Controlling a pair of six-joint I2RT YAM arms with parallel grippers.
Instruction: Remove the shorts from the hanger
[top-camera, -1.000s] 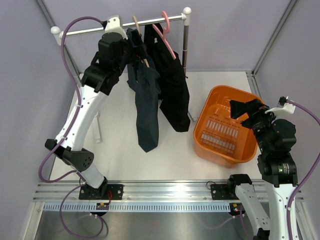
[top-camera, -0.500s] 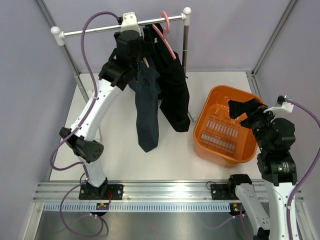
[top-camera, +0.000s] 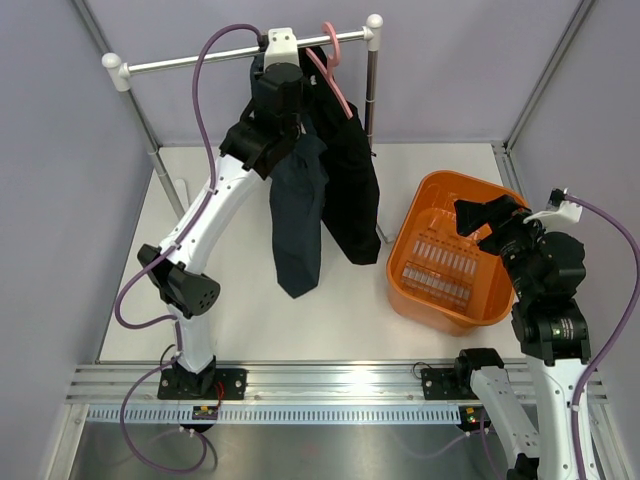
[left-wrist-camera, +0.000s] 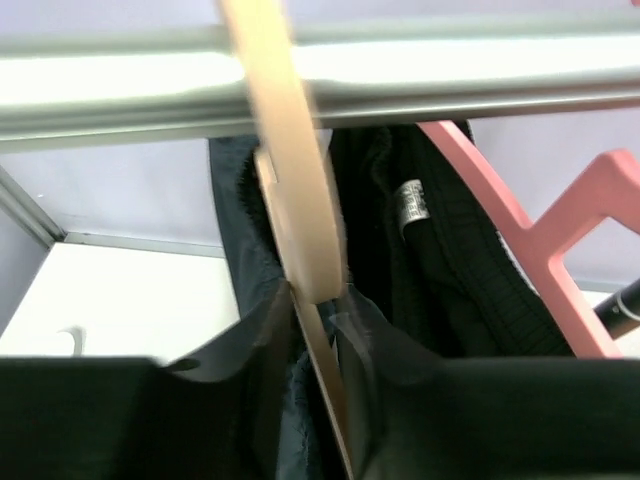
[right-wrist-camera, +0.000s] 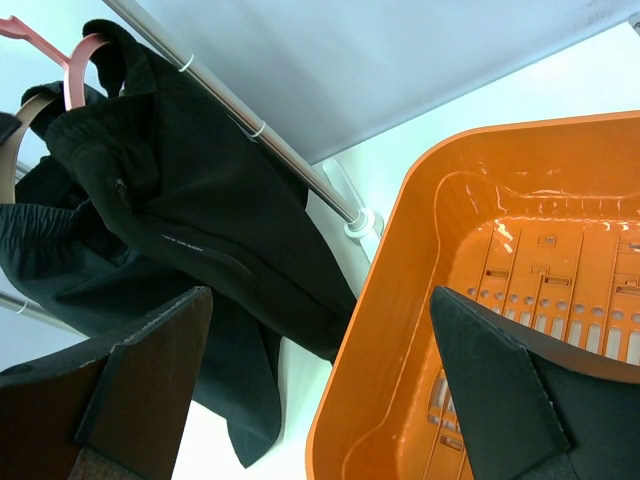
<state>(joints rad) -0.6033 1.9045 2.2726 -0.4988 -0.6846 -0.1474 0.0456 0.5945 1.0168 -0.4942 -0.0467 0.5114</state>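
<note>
Left wrist view: left gripper (left-wrist-camera: 315, 340) straddles the beige hanger (left-wrist-camera: 295, 200) carrying the navy shorts (left-wrist-camera: 232, 220), clamping unconfirmed, presumably to unhook it; right gripper (right-wrist-camera: 320, 295) stands open above orange basket (right-wrist-camera: 480, 220).

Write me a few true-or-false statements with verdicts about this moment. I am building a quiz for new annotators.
1. The navy shorts hang from the rail on the tan hanger. True.
2. The black shorts lie in the orange basket. False: they hang on the pink hanger, and no cloth is in the basket.
3. The tan hanger passes between the fingers of the left gripper. True.
4. The right gripper holds the black shorts. False: it is open over the basket and holds nothing.
5. The basket stands under the left arm. False: it sits to the right of the shorts, by the right arm.
</note>
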